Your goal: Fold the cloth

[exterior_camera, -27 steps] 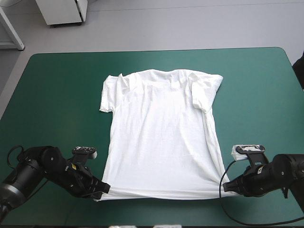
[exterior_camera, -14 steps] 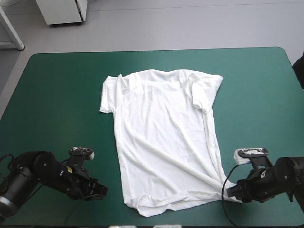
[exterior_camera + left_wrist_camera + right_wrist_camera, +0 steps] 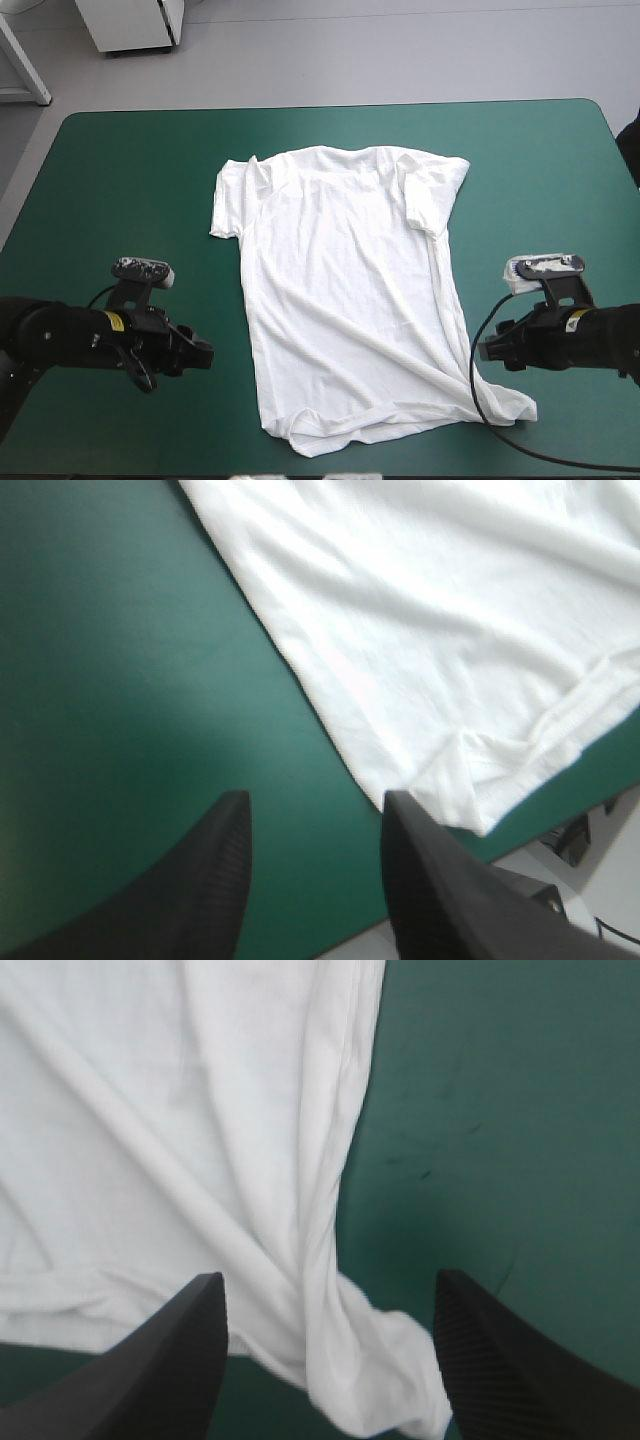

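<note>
White short-sleeved T-shirt (image 3: 340, 270) lying spread at the middle of the teal-green bench (image 3: 120, 160), collar far, hem near. I have just released both hem corners: the left gripper (image 3: 203, 355) and right gripper (image 3: 485, 350) now stand spread, holding nothing. The hem lies skewed and rumpled, so folding has yet to begin.

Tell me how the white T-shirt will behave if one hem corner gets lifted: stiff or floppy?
Probably floppy: the T-shirt lies in soft creases, its corner bunched below the open right hand. Likely light, the fabric looking thin. It would probably drape and trail over the teal-green cover, not lift flat.
</note>
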